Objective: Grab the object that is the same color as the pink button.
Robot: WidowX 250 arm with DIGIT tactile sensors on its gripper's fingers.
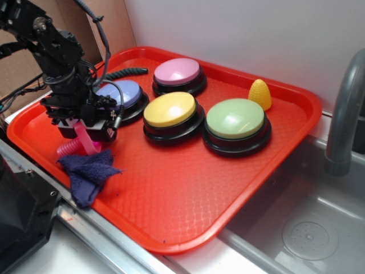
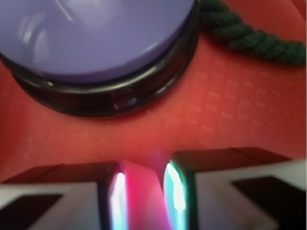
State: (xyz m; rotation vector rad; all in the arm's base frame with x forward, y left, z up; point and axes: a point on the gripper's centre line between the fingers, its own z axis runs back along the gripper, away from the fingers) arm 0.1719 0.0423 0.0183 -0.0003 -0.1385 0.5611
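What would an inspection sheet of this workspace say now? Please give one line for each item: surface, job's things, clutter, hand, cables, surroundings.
Surface: red tray, textured, lying beside a sink.
Job's things: pink toy bolt between the hand's fingers, its ribbed end by the blue cloth; pink button at the tray's back, untouched.
Clutter: purple button, yellow button, green button, yellow corn toy, dark blue cloth, dark green rope.
Hand: hand shut on the pink toy bolt, low over the tray.
Cables: black cables run along the arm.
Surroundings: metal sink, grey faucet, cardboard behind.
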